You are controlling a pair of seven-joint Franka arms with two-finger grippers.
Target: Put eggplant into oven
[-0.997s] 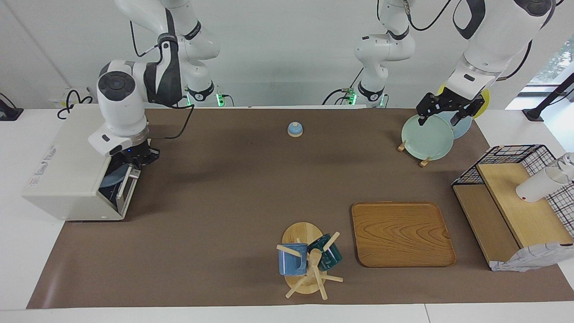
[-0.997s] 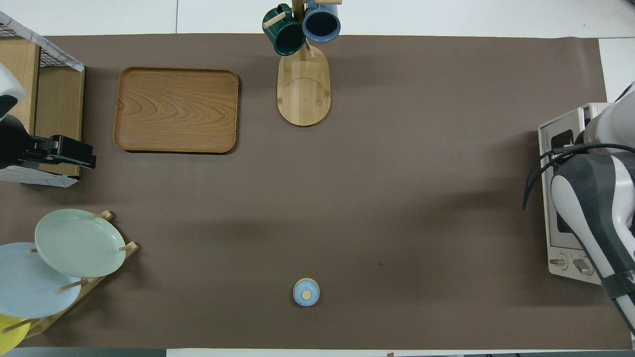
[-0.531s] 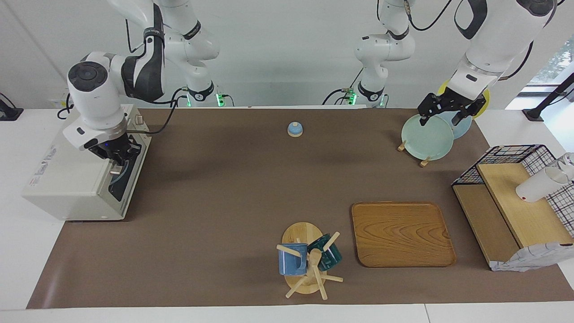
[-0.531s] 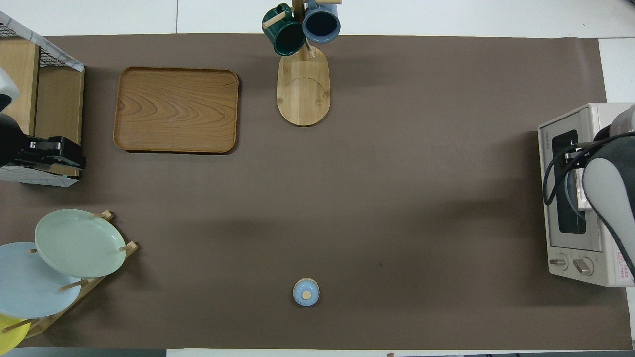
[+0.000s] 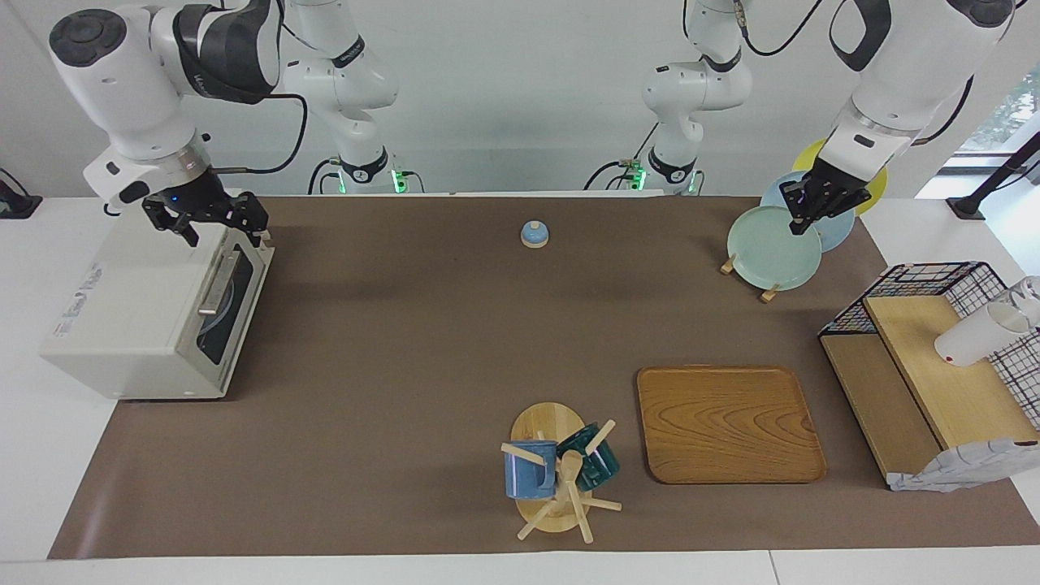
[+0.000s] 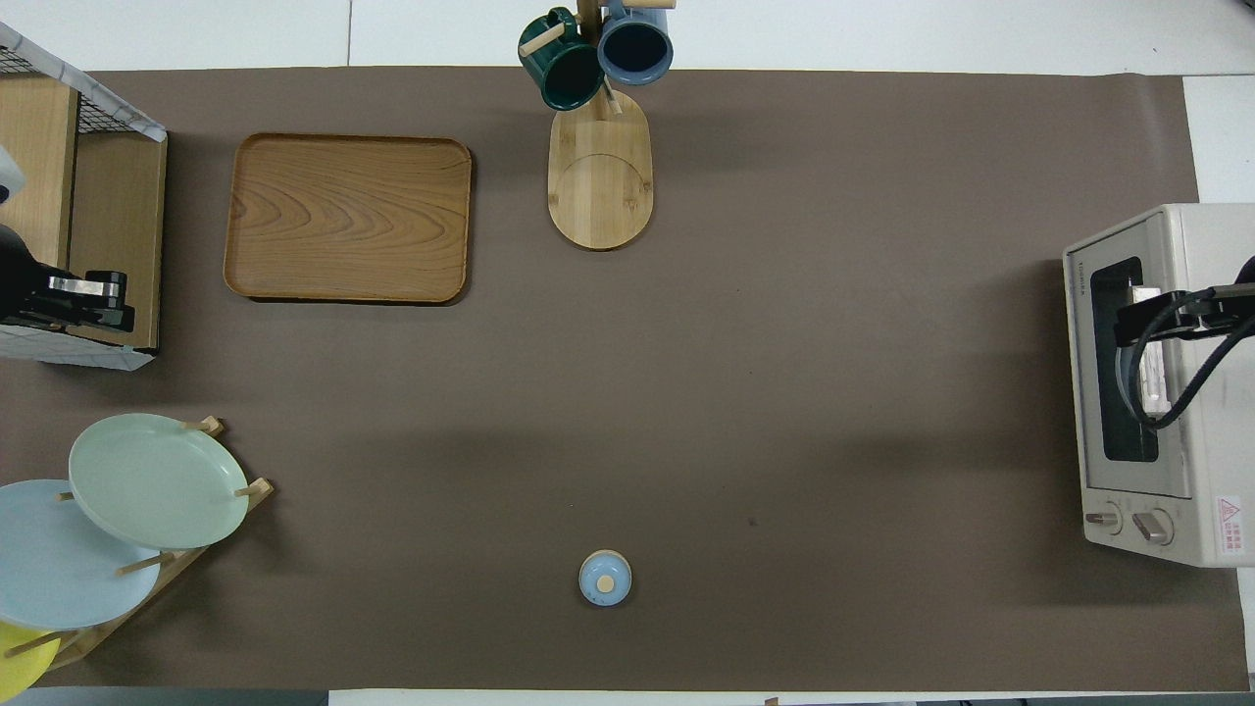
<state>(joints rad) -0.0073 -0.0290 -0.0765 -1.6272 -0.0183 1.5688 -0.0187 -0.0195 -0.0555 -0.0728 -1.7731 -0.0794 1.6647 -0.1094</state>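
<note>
The cream-white oven (image 5: 122,325) stands at the right arm's end of the table, its dark glass door shut and the silver bar handle (image 5: 218,280) across it. It also shows in the overhead view (image 6: 1191,245). No eggplant is in view; only a pale blue curved shape shows through the glass. My right gripper (image 5: 210,221) is open and empty, up in the air over the oven's top front edge; the overhead view shows it too (image 6: 1181,312). My left gripper (image 5: 815,210) is shut and empty over the plate rack.
A rack holds a green plate (image 5: 764,248), a blue and a yellow one. A small blue bell (image 5: 534,234), a wooden tray (image 5: 727,422), a mug tree (image 5: 561,471) and a wire-and-wood shelf (image 5: 934,366) with a white cup stand on the brown mat.
The oven door swung from open to shut under my right gripper. That gripper then let go and rose above the oven. My left gripper closed over the plates.
</note>
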